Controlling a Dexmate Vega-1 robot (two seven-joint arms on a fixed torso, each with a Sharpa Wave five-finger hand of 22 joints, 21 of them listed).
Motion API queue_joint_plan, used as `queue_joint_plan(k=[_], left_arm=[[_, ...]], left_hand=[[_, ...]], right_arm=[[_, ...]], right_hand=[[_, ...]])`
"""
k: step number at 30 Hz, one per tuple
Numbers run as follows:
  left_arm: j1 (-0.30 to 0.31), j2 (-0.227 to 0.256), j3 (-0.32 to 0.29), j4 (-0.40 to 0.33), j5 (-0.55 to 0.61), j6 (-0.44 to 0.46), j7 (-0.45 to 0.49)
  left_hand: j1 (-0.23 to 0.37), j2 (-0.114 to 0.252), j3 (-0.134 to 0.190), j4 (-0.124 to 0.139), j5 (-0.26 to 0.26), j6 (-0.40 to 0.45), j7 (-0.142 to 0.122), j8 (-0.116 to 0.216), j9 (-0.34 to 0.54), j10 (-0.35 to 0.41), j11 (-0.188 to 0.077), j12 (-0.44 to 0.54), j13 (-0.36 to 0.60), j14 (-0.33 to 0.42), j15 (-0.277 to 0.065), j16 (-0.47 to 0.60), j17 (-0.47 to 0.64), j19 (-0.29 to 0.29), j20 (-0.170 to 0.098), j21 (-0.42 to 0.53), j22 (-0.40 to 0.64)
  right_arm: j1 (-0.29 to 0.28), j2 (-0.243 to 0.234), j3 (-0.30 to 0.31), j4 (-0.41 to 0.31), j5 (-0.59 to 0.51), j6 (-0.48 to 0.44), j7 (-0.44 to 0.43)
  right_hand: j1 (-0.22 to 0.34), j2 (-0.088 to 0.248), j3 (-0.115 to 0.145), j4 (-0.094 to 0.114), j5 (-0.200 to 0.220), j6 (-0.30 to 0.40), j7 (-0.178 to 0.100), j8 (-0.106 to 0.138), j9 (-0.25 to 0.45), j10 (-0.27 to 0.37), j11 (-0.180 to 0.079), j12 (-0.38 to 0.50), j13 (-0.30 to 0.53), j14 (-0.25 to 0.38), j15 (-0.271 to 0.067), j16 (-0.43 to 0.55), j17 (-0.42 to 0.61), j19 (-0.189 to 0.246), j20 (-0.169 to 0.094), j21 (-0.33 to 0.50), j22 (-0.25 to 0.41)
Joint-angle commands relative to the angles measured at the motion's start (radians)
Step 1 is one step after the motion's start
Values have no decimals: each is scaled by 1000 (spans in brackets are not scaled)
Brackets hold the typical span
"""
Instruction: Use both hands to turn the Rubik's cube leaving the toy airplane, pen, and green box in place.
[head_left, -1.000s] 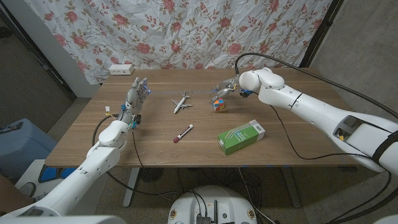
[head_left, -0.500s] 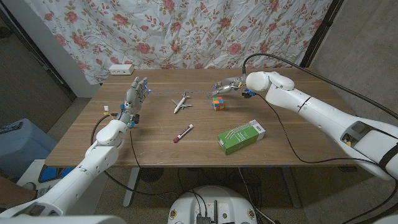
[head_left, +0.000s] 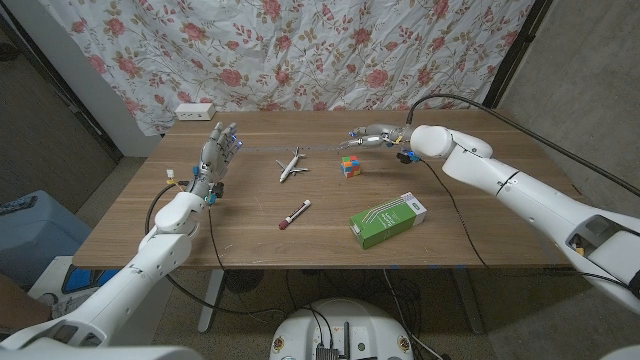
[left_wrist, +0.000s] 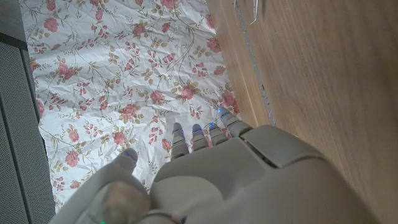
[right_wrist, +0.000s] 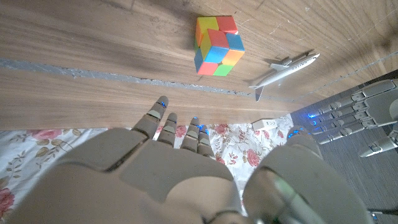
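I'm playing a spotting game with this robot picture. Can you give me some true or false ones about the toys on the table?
1. The Rubik's cube sits on the table with no hand holding it. True.
2. The right hand grips the pen. False: it holds nothing, and the pen lies alone.
3. The toy airplane lies between the left hand and the cube. True.
4. The green box is stacked on the cube. False: it lies apart, nearer the table's front edge.

Multicoloured Rubik's cube (head_left: 349, 166), green box (head_left: 388, 220), floral curtain (head_left: 300, 50)
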Motion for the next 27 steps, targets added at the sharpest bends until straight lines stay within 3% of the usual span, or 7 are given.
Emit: queue_joint_plan(k=[1,11,27], left_arm=[[-27,-21,14,38,18,-21,2],[-47,-43,26,57,24,-14,19],[-67,-65,31,88,32,-37,32]], left_hand=[[9,89,8,2,5,2,7,-1,3,1,-4,-1,0,6,-56,-3,0,6,-31,0,3],[10,90,11,1,5,3,13,-1,3,4,1,0,0,6,-56,-3,0,7,-30,-1,3],[12,92,16,-1,6,5,14,-1,3,1,2,-2,0,5,-53,-3,-1,7,-29,-2,3]], right_arm=[[-88,-29,77,-6,147,55,-120],[-151,-40,141,5,253,88,-199],[-198,-45,176,32,343,126,-257]], right_hand=[[-17,9,1,12,-6,16,1,11,-1,11,2,6,-1,8,-4,8,2,8,-7,8,2],[-39,20,-5,24,-15,34,-6,11,-1,25,2,8,-2,23,-9,13,-1,25,-12,11,2],[-73,37,-12,42,-30,58,10,10,-2,49,8,10,-3,45,-25,19,-5,47,-28,13,2]])
